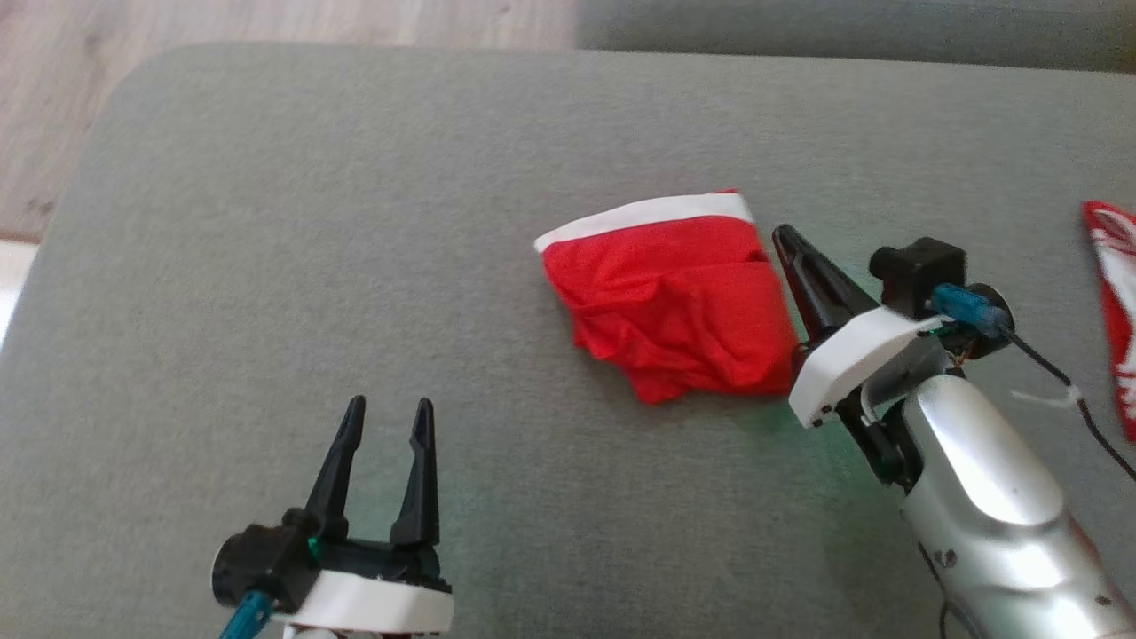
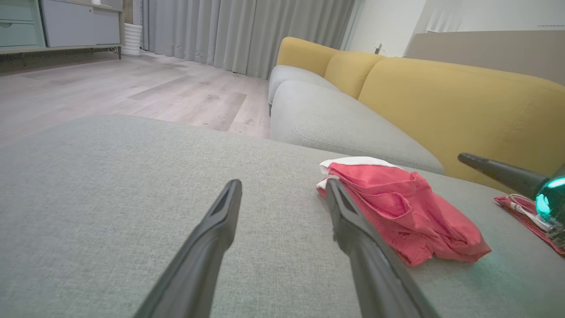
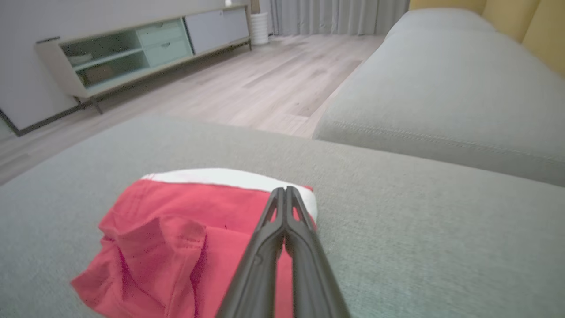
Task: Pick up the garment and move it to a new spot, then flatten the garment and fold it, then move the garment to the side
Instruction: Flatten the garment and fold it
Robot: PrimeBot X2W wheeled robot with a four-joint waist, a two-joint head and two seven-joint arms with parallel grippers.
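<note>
The garment (image 1: 674, 293) is a red cloth with a white waistband, lying folded and a bit rumpled on the grey cushion (image 1: 266, 222). My right gripper (image 1: 781, 232) is shut, its two fingers pressed together along the garment's right edge. In the right wrist view its tips (image 3: 284, 190) sit over the white band of the garment (image 3: 176, 229), and no fabric shows pinched between them. My left gripper (image 1: 386, 408) stands open near the front, well left of the garment, nothing between its fingers. From the left wrist the garment (image 2: 397, 207) lies just beyond the right finger (image 2: 353, 229).
A second red and white cloth (image 1: 1114, 302) lies at the cushion's right edge. Wooden floor (image 1: 177, 27) runs past the far left corner. A sofa with yellow backs (image 2: 441, 97) adjoins the cushion, and a low cabinet (image 3: 132, 48) stands by the wall.
</note>
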